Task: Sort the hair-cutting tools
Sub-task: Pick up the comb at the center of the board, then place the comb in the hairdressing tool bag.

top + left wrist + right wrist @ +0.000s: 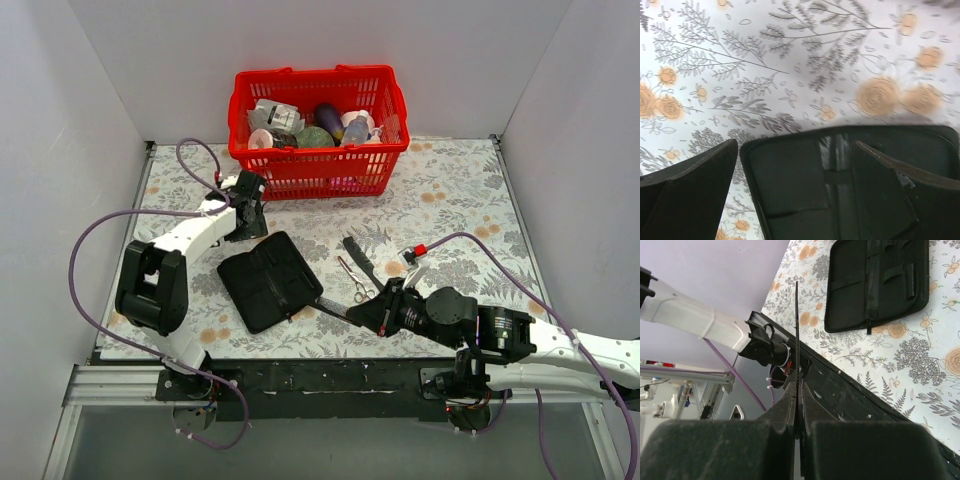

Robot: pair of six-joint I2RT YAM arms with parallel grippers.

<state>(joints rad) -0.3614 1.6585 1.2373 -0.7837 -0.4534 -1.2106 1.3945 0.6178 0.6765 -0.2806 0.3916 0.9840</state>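
Surface (460, 200): floral, white walls around.
Basket (390, 110): red, upper centre.
Case (268, 280): black, open flat, left of centre.
Left gripper (248, 222): spread wide, empty, above the case's upper edge.
Right gripper (799, 387): clenched on the comb, lower centre.
Comb (797, 330): thin, probably light, stiff and slick; pinched at one end.
Scissors (355, 280): centre, just right of the case; likely rigid, slippery metal, best pinched near the pivot.

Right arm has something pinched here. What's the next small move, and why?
Probably carry the comb toward the open black case and lower it to a pocket. The right gripper is shut on the comb, while the left gripper hovers open at the case's edge; the scissors lie on the table.
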